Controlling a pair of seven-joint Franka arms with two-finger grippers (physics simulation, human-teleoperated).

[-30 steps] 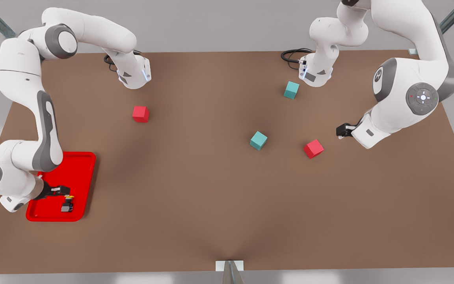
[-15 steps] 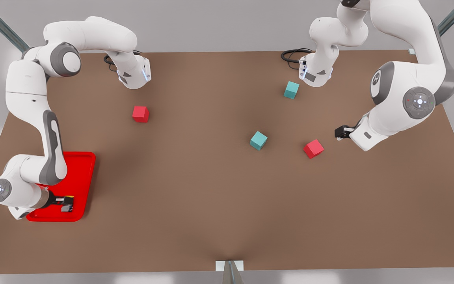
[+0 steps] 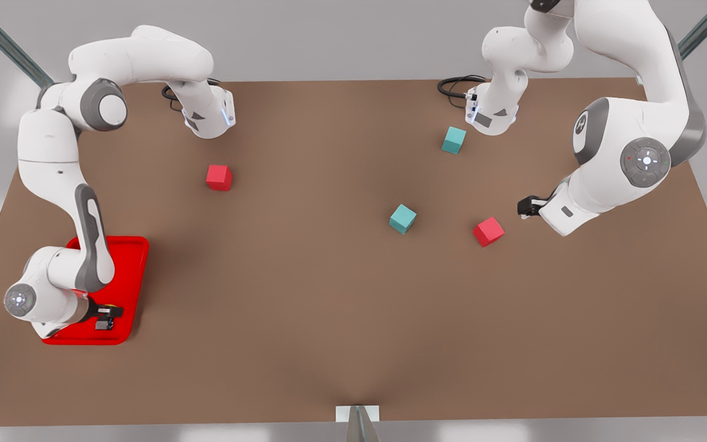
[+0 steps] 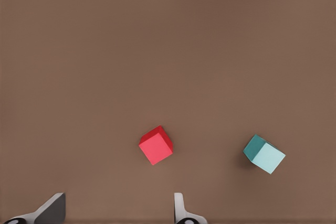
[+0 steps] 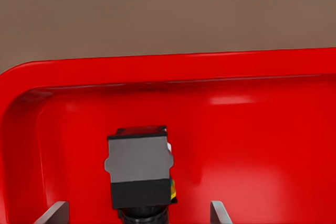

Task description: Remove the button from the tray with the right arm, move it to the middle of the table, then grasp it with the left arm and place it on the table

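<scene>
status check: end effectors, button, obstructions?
Right end effector open, straddling button in tray. Left end effector open, waiting above red cube. Nothing blocking.

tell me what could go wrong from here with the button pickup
1. The button lies on its side near a corner of the tray; the open right end effector, fingers either side, might pinch its blocky body off-centre and let it slip.
2. The raised rim is close, so a low exit could snag.
3. The left end effector waits open near the red cube, which a careless approach could knock.
</scene>
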